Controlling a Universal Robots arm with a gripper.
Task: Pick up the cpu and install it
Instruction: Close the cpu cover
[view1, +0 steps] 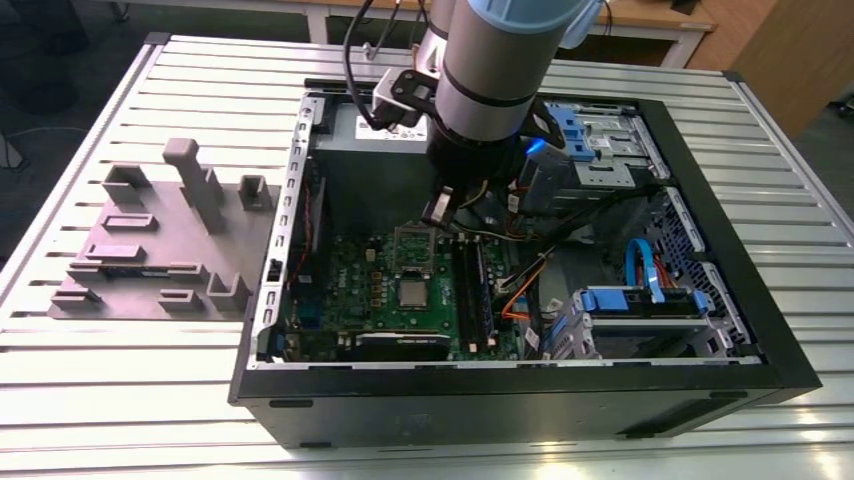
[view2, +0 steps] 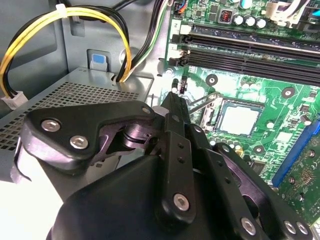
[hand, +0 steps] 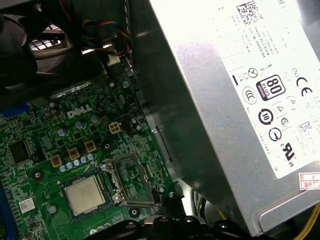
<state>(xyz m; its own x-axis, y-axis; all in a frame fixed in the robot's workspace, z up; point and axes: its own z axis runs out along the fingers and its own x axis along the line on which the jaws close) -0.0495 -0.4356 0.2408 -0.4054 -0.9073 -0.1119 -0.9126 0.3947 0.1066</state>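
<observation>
Now the arm is reaching down into the open computer case (view1: 747, 330), which is lying on its side on the slatted metal table (view1: 174, 380). The claw (view1: 438, 208) is hanging low inside the case, above the green motherboard (view1: 387, 320) and just beside the grey power supply box (hand: 240, 90) with its white label. In the second wrist view the black fingers (view2: 175, 130) are standing pressed together with nothing between them — the claw is closed and empty. The cpu (hand: 85, 194) is sitting flat in its socket on the motherboard, its silver-grey top facing up; in the exterior view it is showing as a small pale square (view1: 416, 293) a little below the claw, and in the second wrist view it (view2: 240, 120) is lying just past the fingertips, not touching them. The metal socket frame (hand: 127, 182) is lying open beside the chip, not covering it. Yellow and black cables (view2: 75, 20) are curving over the perforated metal near the claw. On the exterior view's left, a grey fixture block (view1: 160, 250) is resting on the table, right next to the case.
</observation>
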